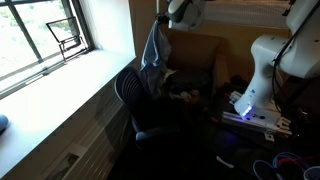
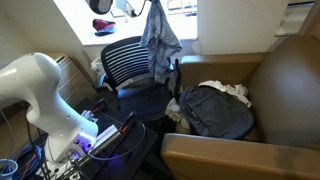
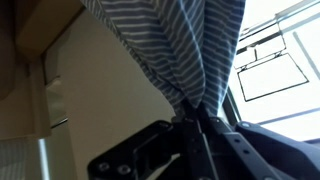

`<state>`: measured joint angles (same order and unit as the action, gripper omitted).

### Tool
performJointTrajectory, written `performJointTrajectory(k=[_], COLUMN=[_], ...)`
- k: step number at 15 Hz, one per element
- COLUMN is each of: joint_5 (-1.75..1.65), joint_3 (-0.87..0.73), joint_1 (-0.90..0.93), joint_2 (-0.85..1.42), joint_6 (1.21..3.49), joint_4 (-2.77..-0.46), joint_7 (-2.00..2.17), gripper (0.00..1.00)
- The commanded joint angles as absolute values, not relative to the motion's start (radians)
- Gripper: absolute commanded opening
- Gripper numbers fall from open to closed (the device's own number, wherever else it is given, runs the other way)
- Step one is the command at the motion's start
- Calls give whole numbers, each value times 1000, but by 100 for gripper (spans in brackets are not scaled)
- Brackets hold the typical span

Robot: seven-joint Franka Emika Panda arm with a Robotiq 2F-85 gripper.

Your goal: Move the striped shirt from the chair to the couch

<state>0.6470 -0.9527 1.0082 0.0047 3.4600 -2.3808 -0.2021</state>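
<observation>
The striped shirt (image 1: 153, 50) hangs in the air from my gripper (image 1: 160, 20), above the black mesh office chair (image 1: 135, 95). In an exterior view the shirt (image 2: 160, 38) dangles over the chair (image 2: 130, 65), beside the brown couch (image 2: 290, 90). In the wrist view my gripper (image 3: 197, 122) is shut on the bunched grey-and-white striped cloth (image 3: 175, 45), which spreads away from the jaws. The shirt's lower hem hangs just above the chair's back and seat.
A dark backpack (image 2: 215, 110) and a white cloth (image 2: 232, 91) lie on the couch seat. The robot's white base (image 2: 64, 148) stands by some loose cables. A window (image 1: 50, 40) and its sill run alongside the chair.
</observation>
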Motion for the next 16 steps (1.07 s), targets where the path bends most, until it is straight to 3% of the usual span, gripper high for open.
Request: performJointTrajectory(k=[1, 11, 16], joint_5=[843, 1293, 1273], joint_3=[-1001, -1310, -1556], joint_1=[980, 936, 971], joint_2=[11, 127, 256], joint_6=[3460, 3460, 3457], joint_4=[-2254, -2013, -2086], joint_7=[-309, -519, -535], gripper=[1, 1, 1])
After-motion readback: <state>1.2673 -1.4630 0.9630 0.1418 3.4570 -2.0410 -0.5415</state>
